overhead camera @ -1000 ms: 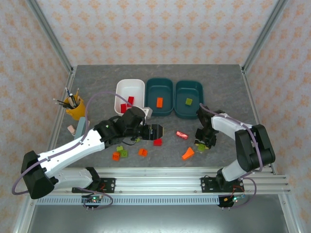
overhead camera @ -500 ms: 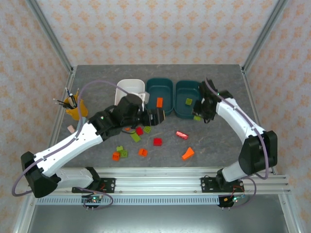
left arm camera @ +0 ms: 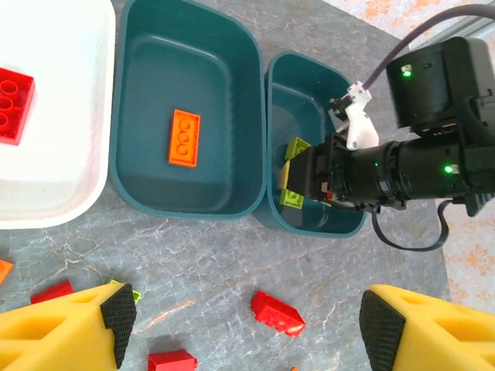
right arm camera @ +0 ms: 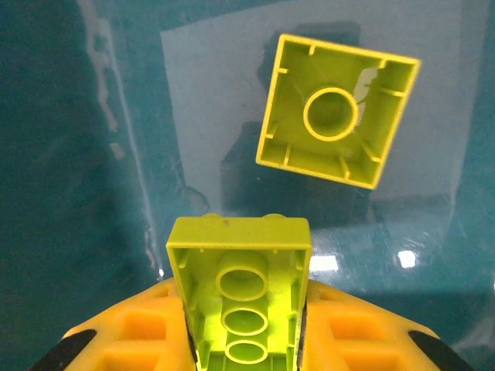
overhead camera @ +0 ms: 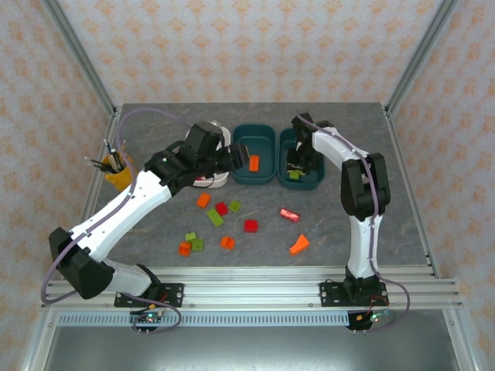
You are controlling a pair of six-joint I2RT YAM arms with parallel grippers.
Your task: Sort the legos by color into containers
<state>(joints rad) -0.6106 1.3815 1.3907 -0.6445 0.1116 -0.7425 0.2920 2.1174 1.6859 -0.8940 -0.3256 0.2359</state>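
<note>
**Overhead view.** I have the right gripper (overhead camera: 296,165) reaching into the right teal tub (overhead camera: 313,183), the rightmost of three tubs that stand in a row at the far side of the grey table (overhead camera: 363,131). The left gripper (overhead camera: 240,161) hangs where the white tub (overhead camera: 219,180) meets the middle teal tub (overhead camera: 255,131). An orange brick (overhead camera: 254,163) lies in the middle tub. The loose bricks (overhead camera: 250,226), red, orange and lime green, are scattered on the table in front of the tubs. A yellow cup of pencils (overhead camera: 117,175) stands at the left, well apart from them.

**Right wrist view.** The right gripper (right arm camera: 240,334) is clamped on an oblong lime green brick (right arm camera: 240,286). I see the brick's hollow underside, with one yellow finger pressed against each long side. Beyond it a square lime green brick (right arm camera: 338,112) lies upside down on the tub floor, apart from the held brick. I cannot tell whether the held brick touches the floor.

**Left wrist view.** The left gripper (left arm camera: 249,323) has its jaws spread wide, and I see nothing between them but the table and loose bricks below. A red brick (left arm camera: 14,106) lies in the white tub (left arm camera: 54,185), and the orange brick (left arm camera: 185,137) lies flat in the middle teal tub (left arm camera: 155,54). The right gripper (left arm camera: 313,174) sits inside the right teal tub (left arm camera: 309,226).
</note>
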